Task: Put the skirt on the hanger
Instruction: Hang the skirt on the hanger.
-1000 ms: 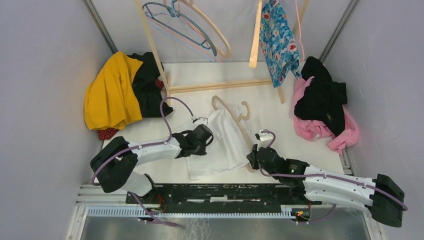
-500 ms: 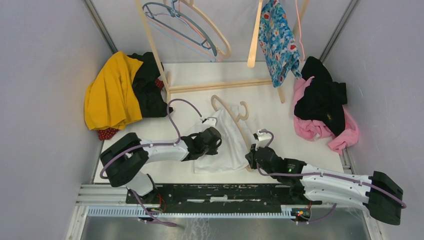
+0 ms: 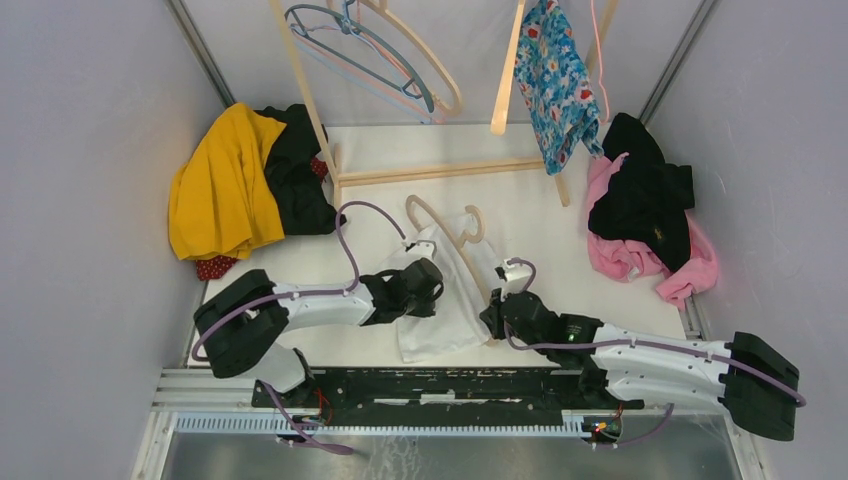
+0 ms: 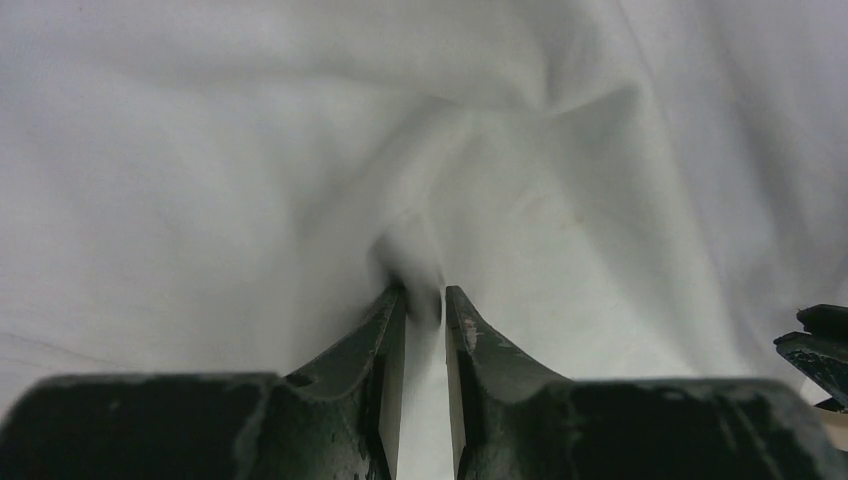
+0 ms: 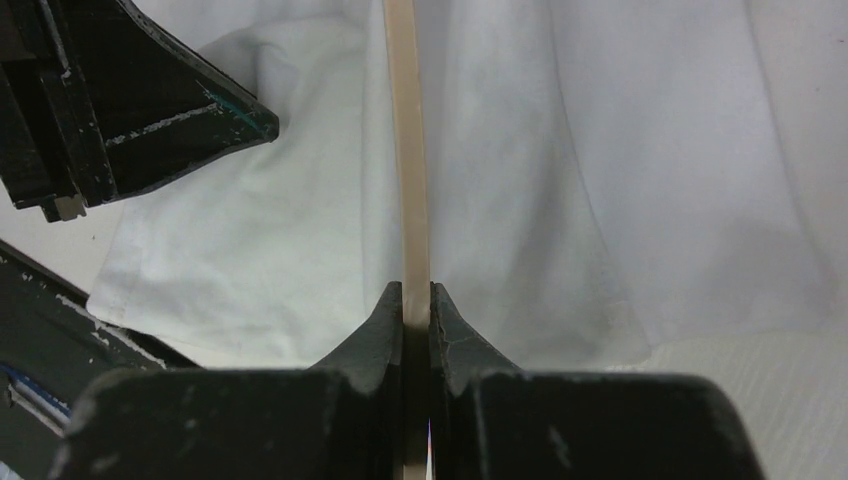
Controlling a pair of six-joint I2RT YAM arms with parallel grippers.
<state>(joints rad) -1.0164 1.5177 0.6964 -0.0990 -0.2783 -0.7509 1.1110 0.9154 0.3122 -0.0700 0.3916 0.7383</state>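
The white skirt point(image 3: 450, 305) lies bunched on the table between my two arms. A beige hanger point(image 3: 440, 222) runs diagonally across it, hook toward the rack. My left gripper point(image 3: 430, 288) sits on the skirt's left part. In the left wrist view it point(image 4: 423, 300) is part open, with a fold of the skirt point(image 4: 250, 180) between its fingertips. My right gripper point(image 3: 493, 315) is at the skirt's right edge. The right wrist view shows it point(image 5: 417, 300) shut on the hanger's thin bar point(image 5: 405, 150), which lies over the skirt point(image 5: 620, 170).
A wooden rack point(image 3: 440, 170) stands at the back with spare hangers point(image 3: 370, 50) and a floral garment point(image 3: 555, 80). A yellow and black clothes pile point(image 3: 235, 185) lies at the left, pink and black clothes point(image 3: 650, 225) at the right. A metal rail point(image 3: 430, 385) lines the near edge.
The right gripper has dragged the hanger leftward. The left gripper has pushed right with the cloth, so the skirt is more bunched and narrower.
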